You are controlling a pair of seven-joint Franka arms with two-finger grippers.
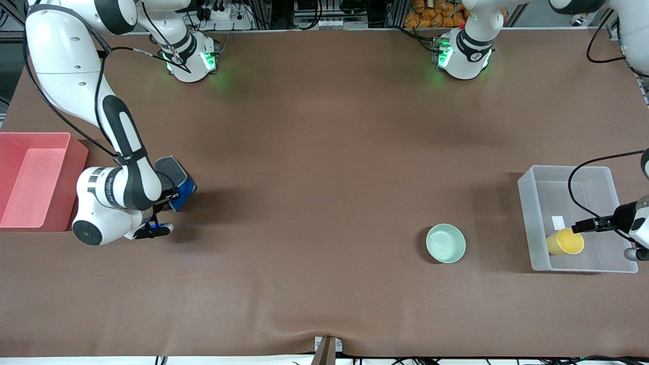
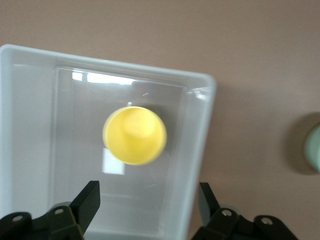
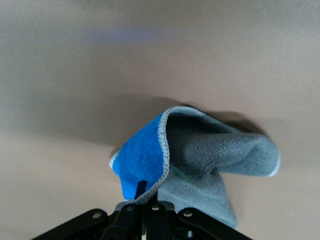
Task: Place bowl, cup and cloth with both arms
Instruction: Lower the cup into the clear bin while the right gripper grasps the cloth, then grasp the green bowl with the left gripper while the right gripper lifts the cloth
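One cup [image 1: 566,242] in clear bin [image 1: 603,175]; left tool [image 2: 147,202] apart; right tool [image 3: 145,202] clamps cloth [image 3: 200,160].

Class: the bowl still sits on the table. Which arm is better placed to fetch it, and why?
Left. Its open gripper is free over the clear bin holding the cup, beside the bowl. The right gripper holds the cloth near the red bin.

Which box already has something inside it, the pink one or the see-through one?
The clear plastic box at the left arm's end of the table: the small yellow cup sits inside it. The pink box holds nothing that shows.
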